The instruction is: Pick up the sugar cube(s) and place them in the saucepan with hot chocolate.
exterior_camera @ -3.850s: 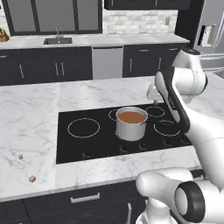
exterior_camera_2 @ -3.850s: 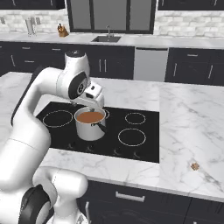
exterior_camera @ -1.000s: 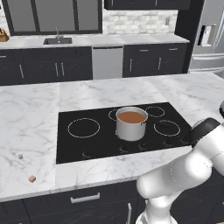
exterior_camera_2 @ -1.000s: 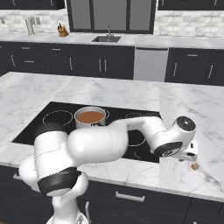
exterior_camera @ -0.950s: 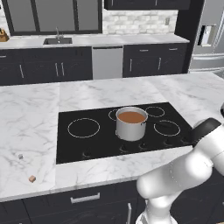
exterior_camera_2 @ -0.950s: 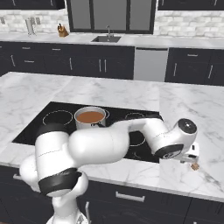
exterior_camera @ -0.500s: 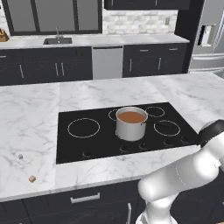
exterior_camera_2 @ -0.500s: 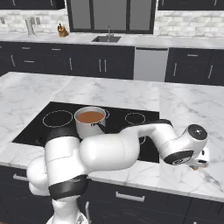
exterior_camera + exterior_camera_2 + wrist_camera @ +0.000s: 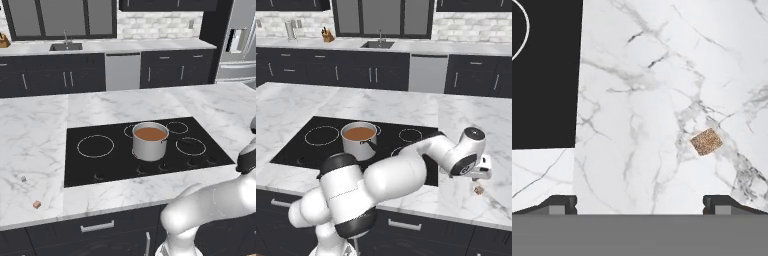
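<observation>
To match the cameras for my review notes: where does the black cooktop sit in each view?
Left base view: the black cooktop lies in the centre, with the saucepan standing on it.
Right base view: it lies centre-left, behind the arm.
Hand view: one corner takes the upper left.
Shared landmark: the white marble counter bordering it.

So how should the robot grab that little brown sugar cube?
Best from straight above, I think. The brown sugar cube lies flat on the marble counter, turned a bit askew, with nothing beside it. The open gripper should shift over it, twist to match, and close the jaws on two opposite flat sides.
</observation>
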Controlling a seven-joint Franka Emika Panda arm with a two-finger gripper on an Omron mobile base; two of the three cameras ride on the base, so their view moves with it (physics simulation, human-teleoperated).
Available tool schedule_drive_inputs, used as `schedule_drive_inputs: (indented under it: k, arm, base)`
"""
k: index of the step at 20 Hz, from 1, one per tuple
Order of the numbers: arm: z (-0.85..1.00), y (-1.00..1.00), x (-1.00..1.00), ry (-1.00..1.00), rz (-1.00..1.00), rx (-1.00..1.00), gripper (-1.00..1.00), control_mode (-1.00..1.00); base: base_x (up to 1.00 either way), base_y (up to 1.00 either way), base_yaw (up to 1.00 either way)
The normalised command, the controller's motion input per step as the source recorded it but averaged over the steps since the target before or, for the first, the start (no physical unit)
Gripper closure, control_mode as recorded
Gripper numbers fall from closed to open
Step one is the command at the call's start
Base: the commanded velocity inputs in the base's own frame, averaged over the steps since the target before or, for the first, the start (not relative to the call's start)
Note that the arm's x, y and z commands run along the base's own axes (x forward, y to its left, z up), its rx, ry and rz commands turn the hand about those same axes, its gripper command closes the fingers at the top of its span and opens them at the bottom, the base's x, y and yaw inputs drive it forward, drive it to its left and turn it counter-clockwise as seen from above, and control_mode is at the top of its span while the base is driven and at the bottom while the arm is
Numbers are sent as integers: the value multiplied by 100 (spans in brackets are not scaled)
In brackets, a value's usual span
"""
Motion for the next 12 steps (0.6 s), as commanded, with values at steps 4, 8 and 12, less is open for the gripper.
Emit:
schedule_drive_inputs:
  k: [4,8,12]
  arm:
    - [-20,-1,0,0,0,0,-100,-100]
    - [-26,-26,0,2,-1,0,-100,-100]
    - [-21,-33,0,4,-6,0,-100,-100]
  base:
    - [0,0,0]
    - [0,0,0]
    - [0,0,0]
